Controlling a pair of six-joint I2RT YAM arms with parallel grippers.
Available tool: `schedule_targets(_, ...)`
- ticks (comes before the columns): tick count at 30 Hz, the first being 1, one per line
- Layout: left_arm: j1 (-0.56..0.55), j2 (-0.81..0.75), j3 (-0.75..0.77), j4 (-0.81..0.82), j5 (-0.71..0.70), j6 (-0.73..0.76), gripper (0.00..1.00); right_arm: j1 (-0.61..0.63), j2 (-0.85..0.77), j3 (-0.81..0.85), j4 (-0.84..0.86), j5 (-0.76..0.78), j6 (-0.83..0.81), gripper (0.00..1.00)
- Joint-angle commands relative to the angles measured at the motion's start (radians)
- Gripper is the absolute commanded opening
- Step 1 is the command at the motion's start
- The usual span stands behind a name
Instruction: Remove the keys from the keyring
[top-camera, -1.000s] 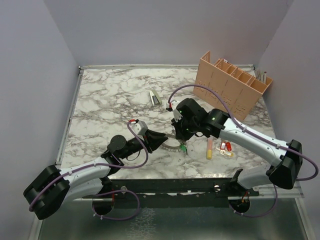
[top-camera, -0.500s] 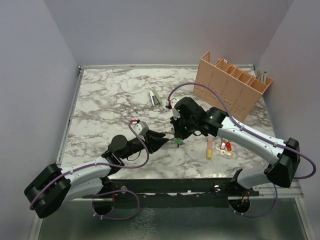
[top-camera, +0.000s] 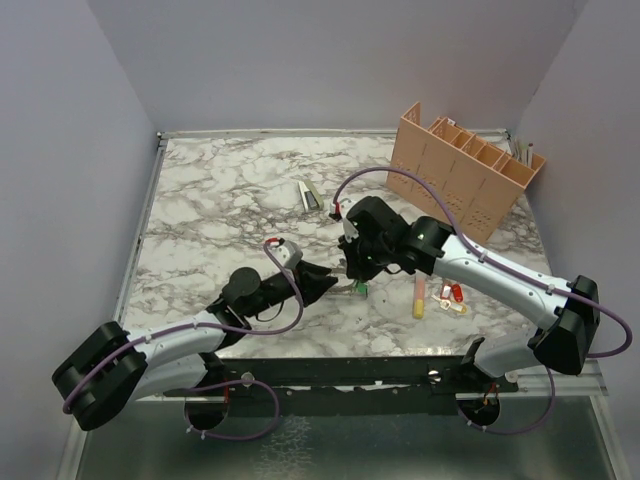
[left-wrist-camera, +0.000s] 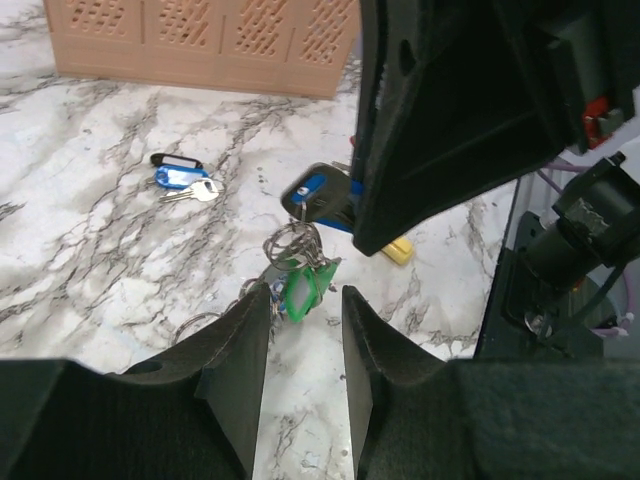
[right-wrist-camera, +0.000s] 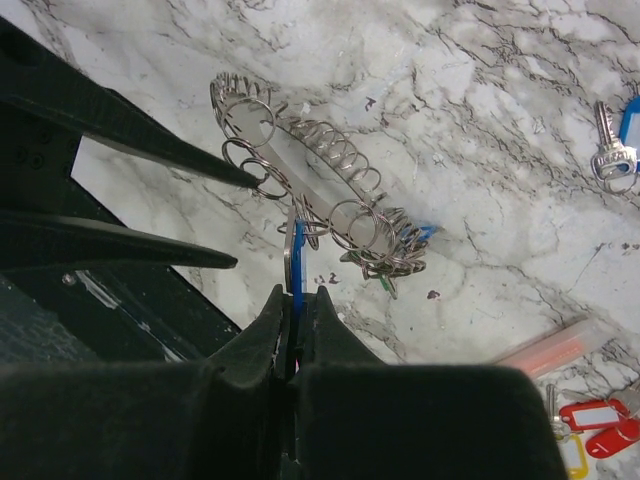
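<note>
The keyring (right-wrist-camera: 305, 185), a large coil of grey metal with several small split rings on it, hangs tilted well above the marble. My right gripper (right-wrist-camera: 297, 295) is shut on a blue-headed key (left-wrist-camera: 318, 195) that is still linked to the keyring by its small ring. A green-headed key (left-wrist-camera: 300, 290) dangles under the bunch. My left gripper (left-wrist-camera: 305, 300) is open, with the green key just beyond its tips. One of its fingertips (right-wrist-camera: 250, 178) touches a small ring on the coil. In the top view both grippers meet at the bunch (top-camera: 352, 285).
A tan slotted organiser (top-camera: 465, 170) stands at the back right. A bunch with red and yellow tags (top-camera: 452, 295) and a yellow tube (top-camera: 419, 297) lie right of the grippers. A loose blue-tagged key (left-wrist-camera: 180, 180) lies apart. A small metal item (top-camera: 308, 194) sits further back.
My left gripper has opened wider and edged towards the bunch. The right gripper still holds the blue key, and the keyring is still off the marble with it.
</note>
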Motion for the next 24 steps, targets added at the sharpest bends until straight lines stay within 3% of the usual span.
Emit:
schedule_targets(1,-0.005,0.006,0.047,-0.081,-0.104,0.019,0.35,0.012,-0.002,0.043,0.020,-0.039,0.005,0.00)
schedule_targets(12,-0.006,0.030,0.095,-0.253,-0.350,-0.007,0.33,0.038,-0.028,0.027,0.007,-0.133,-0.009,0.00)
schedule_targets(24,-0.005,-0.015,0.082,-0.222,-0.215,0.027,0.34,0.038,-0.057,-0.031,0.042,-0.045,0.005,0.00)
